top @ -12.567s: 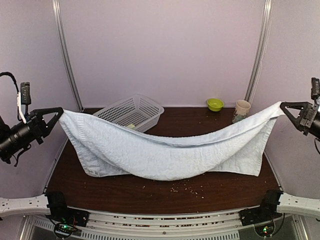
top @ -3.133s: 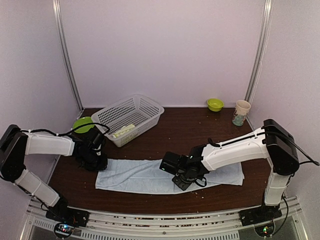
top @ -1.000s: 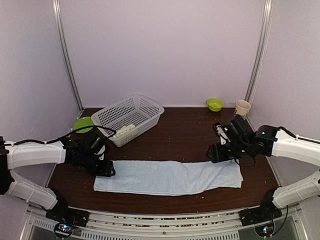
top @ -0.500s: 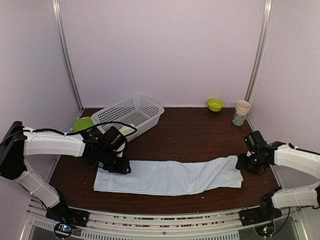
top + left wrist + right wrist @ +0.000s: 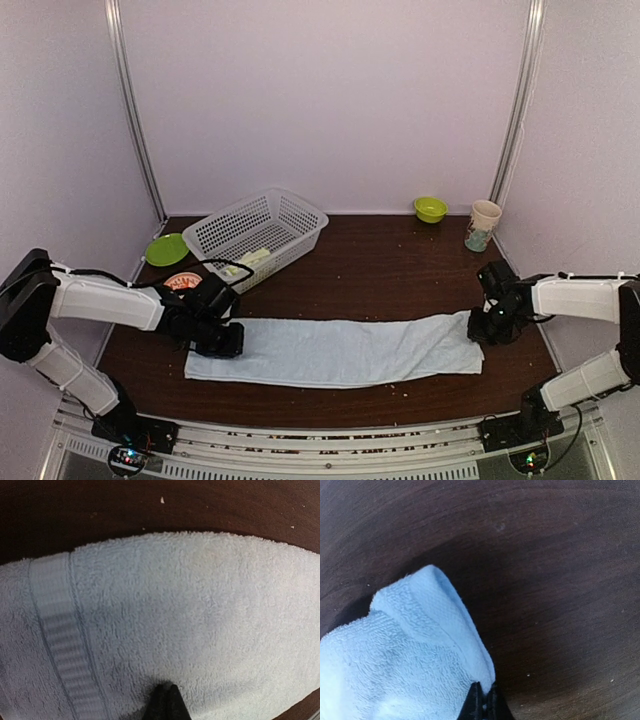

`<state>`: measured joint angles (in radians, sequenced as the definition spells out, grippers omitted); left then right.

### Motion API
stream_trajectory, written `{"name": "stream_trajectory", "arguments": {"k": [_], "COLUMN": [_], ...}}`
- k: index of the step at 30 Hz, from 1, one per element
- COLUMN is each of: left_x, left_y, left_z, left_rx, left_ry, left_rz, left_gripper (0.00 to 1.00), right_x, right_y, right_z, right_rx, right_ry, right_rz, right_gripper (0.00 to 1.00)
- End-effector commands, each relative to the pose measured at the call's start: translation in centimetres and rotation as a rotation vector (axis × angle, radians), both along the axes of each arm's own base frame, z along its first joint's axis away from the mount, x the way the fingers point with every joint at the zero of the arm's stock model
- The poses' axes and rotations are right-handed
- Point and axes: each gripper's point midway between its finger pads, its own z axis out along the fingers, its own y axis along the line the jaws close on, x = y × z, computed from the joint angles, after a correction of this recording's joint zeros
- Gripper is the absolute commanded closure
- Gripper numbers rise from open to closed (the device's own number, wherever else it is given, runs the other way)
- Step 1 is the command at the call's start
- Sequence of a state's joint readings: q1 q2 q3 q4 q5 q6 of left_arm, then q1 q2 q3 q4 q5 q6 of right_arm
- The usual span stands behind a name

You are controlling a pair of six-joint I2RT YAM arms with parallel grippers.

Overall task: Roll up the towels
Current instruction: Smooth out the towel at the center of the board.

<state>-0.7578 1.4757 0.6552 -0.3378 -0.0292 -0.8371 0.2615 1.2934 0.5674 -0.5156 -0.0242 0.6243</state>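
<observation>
The pale blue towel (image 5: pixel 340 350) lies flat in a long strip across the front of the table. My left gripper (image 5: pixel 222 342) is shut, with its tips pressed down on the towel's left end (image 5: pixel 175 605), close to the woven band; no cloth shows between the fingers (image 5: pixel 167 697). My right gripper (image 5: pixel 482 328) is shut on the towel's far right corner (image 5: pixel 420 640), with a bit of hem pinched between its tips (image 5: pixel 484 700). A strip of lime-yellow cloth (image 5: pixel 250 262) shows inside the basket; its print is too small to make out.
The white mesh basket (image 5: pixel 290 215) stands at the back left. A green plate (image 5: pixel 166 249) and a small red-orange disc (image 5: pixel 182 283) lie to its left. A green bowl (image 5: pixel 431 208) and a paper cup (image 5: pixel 483 224) stand at the back right. Crumbs dot the dark table.
The towel, once hanging between both raised grippers, now lies on the table. In the last half second my left gripper slid left along it and my right gripper closed on the right corner.
</observation>
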Motion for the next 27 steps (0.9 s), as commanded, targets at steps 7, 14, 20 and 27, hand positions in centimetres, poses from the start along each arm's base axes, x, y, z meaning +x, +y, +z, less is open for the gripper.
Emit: {"name": "stream_trajectory", "arguments": {"k": [7,14,20,27], "left_x": [-3.0,-3.5,-3.4,-2.6], "left_y": [4.8,4.7,3.8,3.0], "left_z": [-5.2,-6.2,-6.5,-5.9], "left_rx": [0.166,0.153,0.117,0.098], "left_ry": [0.126,0.143,0.155,0.135], "left_rz": [0.066,0.06,0.049,0.036], "left_gripper": [1.0,1.0,1.0,1.0], "right_x": [3.3,4.8,5.1,0.5], "right_y": [-2.3,-3.2,-1.8,-1.1], "right_z": [3.3,2.8,4.0,4.4], "right_rx": [-0.175,-0.266,-0.169,-0.027], "right_ry": [-0.032,0.015,-0.022,-0.041], "right_rz": [0.008,0.01,-0.003,-0.052], "right_gripper": [1.0,0.94,0.52,0.49]}}
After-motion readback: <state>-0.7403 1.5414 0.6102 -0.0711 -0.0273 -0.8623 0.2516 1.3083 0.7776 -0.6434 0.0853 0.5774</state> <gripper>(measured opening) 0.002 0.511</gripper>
